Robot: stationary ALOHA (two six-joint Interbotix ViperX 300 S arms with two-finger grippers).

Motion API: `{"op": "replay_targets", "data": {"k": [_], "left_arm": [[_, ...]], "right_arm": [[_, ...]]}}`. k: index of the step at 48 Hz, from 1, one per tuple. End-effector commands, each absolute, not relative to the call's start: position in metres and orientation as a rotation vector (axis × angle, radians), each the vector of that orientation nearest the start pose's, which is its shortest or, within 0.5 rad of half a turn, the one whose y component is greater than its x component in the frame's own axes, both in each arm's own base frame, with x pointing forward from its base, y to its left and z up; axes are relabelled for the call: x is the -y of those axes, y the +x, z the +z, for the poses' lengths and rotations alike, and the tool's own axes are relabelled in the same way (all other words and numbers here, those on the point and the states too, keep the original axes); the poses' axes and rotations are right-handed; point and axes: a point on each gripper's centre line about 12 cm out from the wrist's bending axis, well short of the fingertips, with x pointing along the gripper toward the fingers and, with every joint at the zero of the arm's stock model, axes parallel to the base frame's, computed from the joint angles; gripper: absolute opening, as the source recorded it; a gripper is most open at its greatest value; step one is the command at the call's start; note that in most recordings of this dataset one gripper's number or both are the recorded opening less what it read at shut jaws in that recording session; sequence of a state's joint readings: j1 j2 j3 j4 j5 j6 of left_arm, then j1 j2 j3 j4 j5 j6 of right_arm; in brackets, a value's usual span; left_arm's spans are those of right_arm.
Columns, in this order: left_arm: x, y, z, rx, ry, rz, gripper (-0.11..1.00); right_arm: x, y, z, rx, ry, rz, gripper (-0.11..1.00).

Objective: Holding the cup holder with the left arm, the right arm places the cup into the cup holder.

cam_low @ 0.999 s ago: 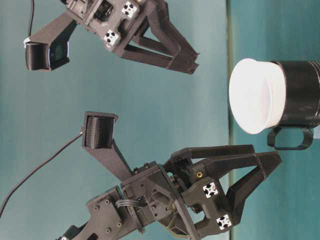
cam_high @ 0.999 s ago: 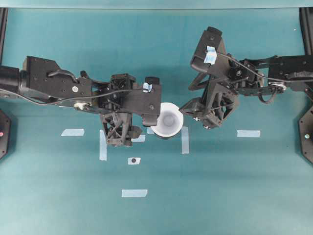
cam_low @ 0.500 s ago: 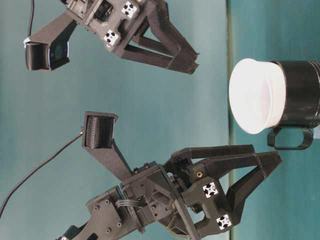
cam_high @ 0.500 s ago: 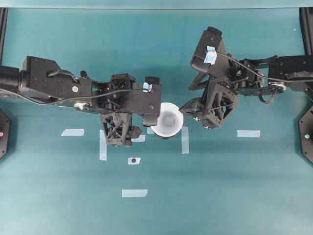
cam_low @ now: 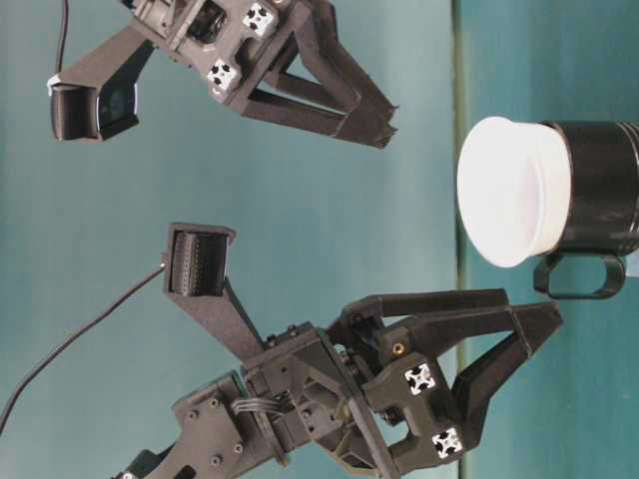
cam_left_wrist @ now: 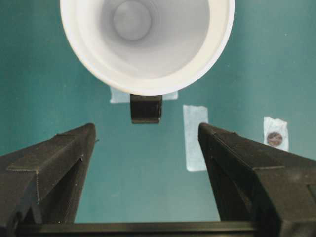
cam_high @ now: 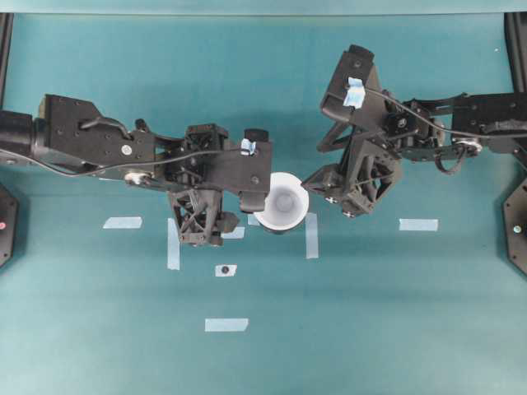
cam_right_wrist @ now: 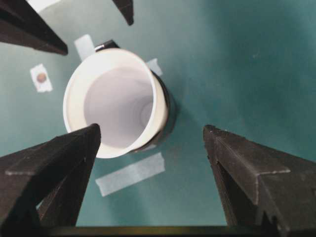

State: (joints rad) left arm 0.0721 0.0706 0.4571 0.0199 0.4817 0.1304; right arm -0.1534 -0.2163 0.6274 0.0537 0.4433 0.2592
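One cup (cam_high: 282,201), one cup holder (cam_low: 594,188), two arms, and seven tape strips show.

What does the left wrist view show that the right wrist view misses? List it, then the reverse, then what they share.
Only the left wrist view: the cup holder's handle seen end-on below the cup's rim, pointing toward the camera.

Only the right wrist view: the cup holder as a glossy black wall around the cup's side, and the left gripper's fingertips entering from the top edge.

Both: the cup seated in the holder and seen down its mouth, tape strips on the teal table, a small taped dark disc, and each camera's own gripper open with nothing between the jaws.
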Motion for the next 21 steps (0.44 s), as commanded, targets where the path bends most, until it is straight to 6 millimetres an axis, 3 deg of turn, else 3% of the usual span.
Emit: {"op": "replay_targets", "data": {"k": [1,21], "left_arm": [[-0.0291,0.4033,0.1852,-0.972,0.107,0.001,0.86],[-0.0290,0.4030,0.1848,-0.972,0.076,0.017,0.86]], "right_arm": [[0.0487,0.3395,0.2468,-0.756,0.358,-0.240,0.90],[0.0488,0.3399,0.2465,-0.754,0.359,-0.240,0.90]]}}
